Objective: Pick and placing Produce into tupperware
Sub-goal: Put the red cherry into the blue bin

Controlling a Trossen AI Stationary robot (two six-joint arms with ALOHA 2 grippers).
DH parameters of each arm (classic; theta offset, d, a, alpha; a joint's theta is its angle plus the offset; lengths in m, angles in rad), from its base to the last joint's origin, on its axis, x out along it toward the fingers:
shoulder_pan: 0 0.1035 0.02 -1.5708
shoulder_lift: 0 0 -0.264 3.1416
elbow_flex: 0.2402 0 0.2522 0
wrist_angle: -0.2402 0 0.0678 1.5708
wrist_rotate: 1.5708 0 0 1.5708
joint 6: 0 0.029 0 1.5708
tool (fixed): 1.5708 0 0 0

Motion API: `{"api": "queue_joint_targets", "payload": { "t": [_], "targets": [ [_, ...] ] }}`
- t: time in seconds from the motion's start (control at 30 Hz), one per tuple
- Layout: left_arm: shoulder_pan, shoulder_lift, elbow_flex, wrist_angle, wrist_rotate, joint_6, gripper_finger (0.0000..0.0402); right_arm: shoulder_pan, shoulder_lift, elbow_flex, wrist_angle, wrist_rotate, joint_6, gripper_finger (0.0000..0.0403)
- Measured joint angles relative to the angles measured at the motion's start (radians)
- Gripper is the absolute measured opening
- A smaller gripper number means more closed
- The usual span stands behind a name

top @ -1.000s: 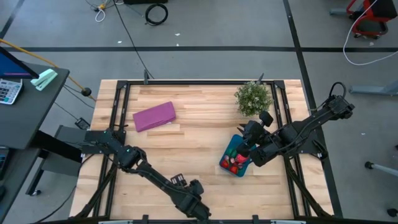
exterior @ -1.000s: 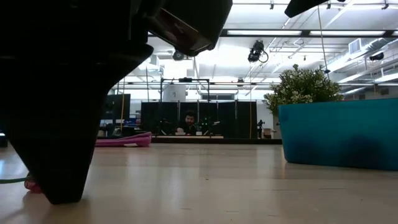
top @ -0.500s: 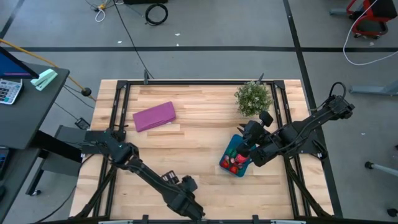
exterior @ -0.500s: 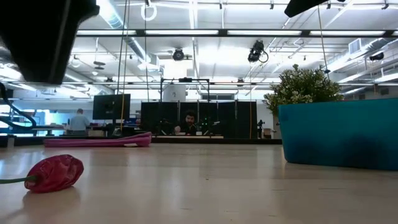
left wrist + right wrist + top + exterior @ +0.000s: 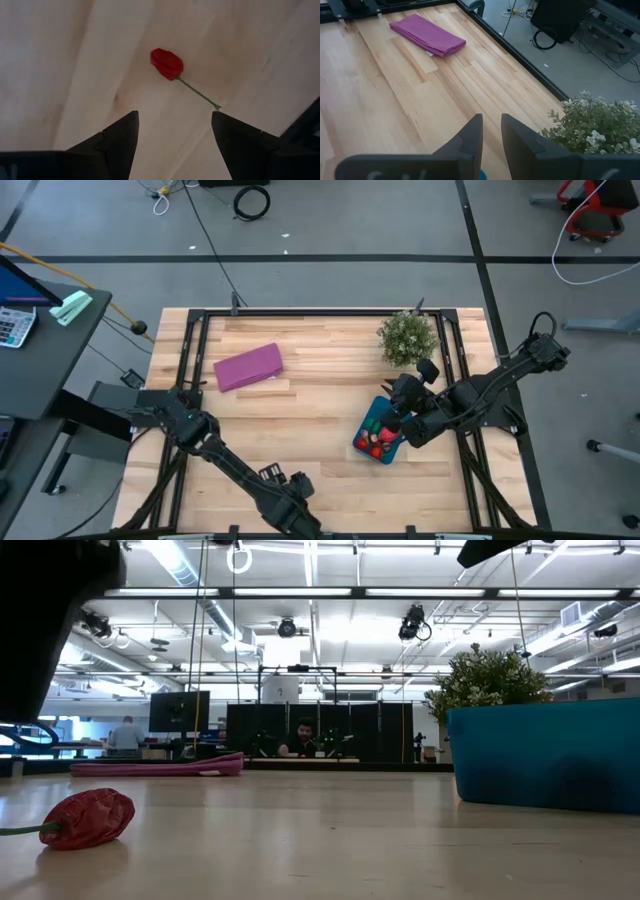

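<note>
A red toy pepper [image 5: 167,63] with a thin green stem lies on its side on the wood, also low at the left in the low view [image 5: 90,818]. My left gripper [image 5: 172,134] hovers open above it, near the table's near edge [image 5: 288,515], touching nothing. The teal tupperware [image 5: 372,420] sits at the table's right, with red produce [image 5: 379,442] inside. In the low view only the tupperware's wall [image 5: 545,755] shows. My right gripper [image 5: 491,131] waits above the tupperware, fingers all but together and holding nothing.
A bushy potted plant [image 5: 407,338] stands just beyond the tupperware, toward the far edge. A flat purple rectangle [image 5: 248,367] lies at the far left. A black frame [image 5: 320,312] runs round the table. Bare wood [image 5: 300,420] spreads between the purple rectangle and the tupperware.
My left gripper has risen off the table and drawn back toward the near left. In the low view it stood down on the wood over the pepper a second ago and is now lifted high, leaving the pepper lying uncovered.
</note>
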State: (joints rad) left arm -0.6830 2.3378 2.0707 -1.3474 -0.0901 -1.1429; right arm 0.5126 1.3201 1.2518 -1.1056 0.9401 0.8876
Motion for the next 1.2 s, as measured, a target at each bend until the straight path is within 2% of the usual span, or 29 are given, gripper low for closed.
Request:
{"api": "queue_joint_targets", "payload": {
  "t": [0.27, 0.4, 0.67, 0.93, 1.2],
  "targets": [
    [0.008, -0.152, -0.337, 0.348, -0.013, -0.023, 0.0258, 0.0, 0.0, 0.0, 0.003, 0.0, 0.0, 0.0077],
    [0.008, -0.206, -0.429, 0.434, -0.043, -0.043, 0.0252, 0.0, 0.0, 0.0, 0.003, 0.0, 0.0, 0.0077],
    [0.008, -0.228, -0.481, 0.428, -0.055, -0.018, 0.0233, 0.0, 0.0, 0.0, 0.005, 0.0, 0.0, 0.0077],
    [0.027, -0.228, -0.521, 0.559, -0.097, -0.012, 0.0233, 0.0, 0.0, 0.0, 0.007, 0.0, 0.0, 0.0077],
    [0.039, -0.228, -0.523, 0.562, -0.1, -0.013, 0.0227, 0.0, 0.0, 0.0, 0.007, 0.0, 0.0, 0.0077]
  ]
}}
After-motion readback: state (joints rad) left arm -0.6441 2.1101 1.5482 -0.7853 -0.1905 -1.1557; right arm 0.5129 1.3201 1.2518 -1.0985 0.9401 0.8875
